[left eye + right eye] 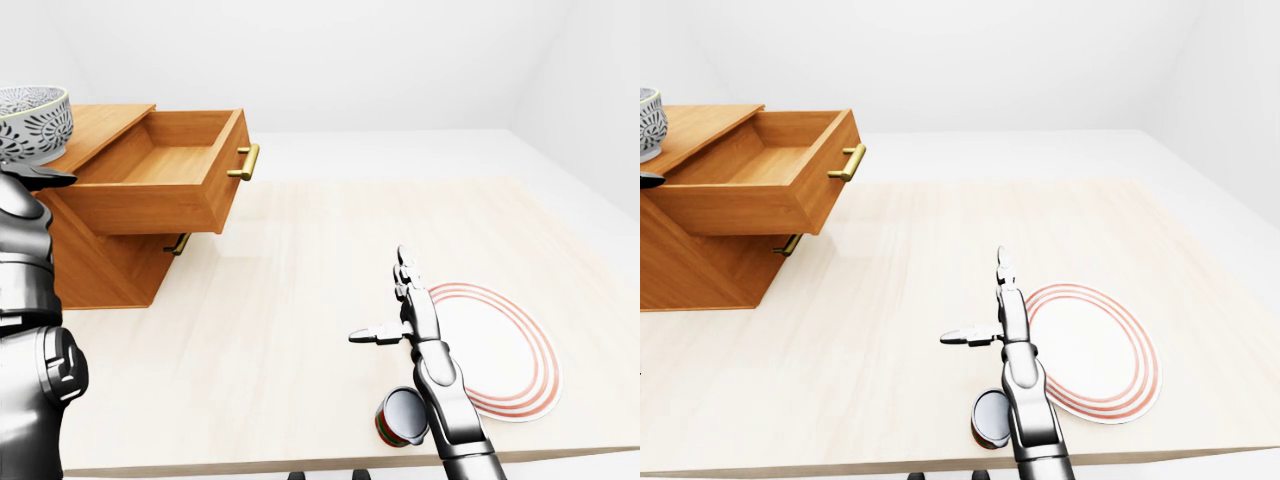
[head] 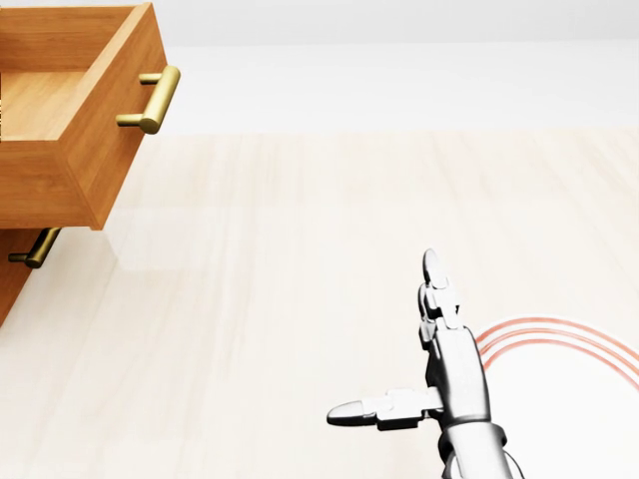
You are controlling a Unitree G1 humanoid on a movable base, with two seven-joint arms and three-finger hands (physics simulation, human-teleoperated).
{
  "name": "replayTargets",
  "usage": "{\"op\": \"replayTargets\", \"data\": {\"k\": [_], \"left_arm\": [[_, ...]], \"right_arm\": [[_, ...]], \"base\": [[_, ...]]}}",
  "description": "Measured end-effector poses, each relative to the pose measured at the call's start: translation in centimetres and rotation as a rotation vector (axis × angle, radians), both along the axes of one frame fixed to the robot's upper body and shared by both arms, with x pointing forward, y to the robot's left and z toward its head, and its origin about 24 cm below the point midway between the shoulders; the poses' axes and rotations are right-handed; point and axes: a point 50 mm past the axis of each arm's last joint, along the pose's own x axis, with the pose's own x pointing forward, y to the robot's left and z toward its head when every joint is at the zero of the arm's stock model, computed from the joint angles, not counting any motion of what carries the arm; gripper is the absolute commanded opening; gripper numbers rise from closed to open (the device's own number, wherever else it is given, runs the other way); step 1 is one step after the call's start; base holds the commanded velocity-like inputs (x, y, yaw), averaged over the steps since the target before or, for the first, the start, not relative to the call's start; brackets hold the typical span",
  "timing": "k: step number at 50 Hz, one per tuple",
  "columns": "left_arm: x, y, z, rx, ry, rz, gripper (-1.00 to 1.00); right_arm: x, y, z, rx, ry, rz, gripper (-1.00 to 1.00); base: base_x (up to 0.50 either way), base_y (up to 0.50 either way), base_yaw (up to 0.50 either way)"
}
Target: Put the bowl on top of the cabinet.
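Bright, even light floods the simulated scene, and the white walls (image 1: 350,60) and pale counter (image 1: 300,300) wash close to one tone above the right hand (image 1: 410,318). Shadows are soft: the deepest lies far to the hand's upper left, beneath the open drawer (image 1: 150,200) on the cabinet (image 1: 100,270) face. A faint pale sheen marks the counter beside that shade. Crisp highlights run along the hand's metal and the brass handle (image 1: 245,162) — every edge sharp, lines straight to the frame borders.
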Motion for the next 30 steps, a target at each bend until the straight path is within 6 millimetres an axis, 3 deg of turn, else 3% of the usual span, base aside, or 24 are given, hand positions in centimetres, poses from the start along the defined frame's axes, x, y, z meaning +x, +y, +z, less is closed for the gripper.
{"op": "replayTargets", "data": {"k": [7, 14, 30], "left_arm": [[-0.7, -0.8, 0.6, 0.033, -0.076, -0.006, 1.0], [-3.1, -3.0, 3.5, 0.139, -0.271, -0.079, 1.0], [-13.6, -10.5, 9.5, 0.477, -0.6, -0.343, 1.0]], "right_arm": [[0.0, 0.0, 0.0, -0.001, 0.0, 0.001, 1.0], [-0.1, 0.0, 0.0, -0.001, -0.002, 0.001, 1.0], [-0.3, 0.0, 0.1, -0.001, -0.006, 0.0, 1.0]], "base": [[0.0, 0.0, 0.0], [0.0, 0.0, 0.0], [0.0, 0.0, 0.0]]}}
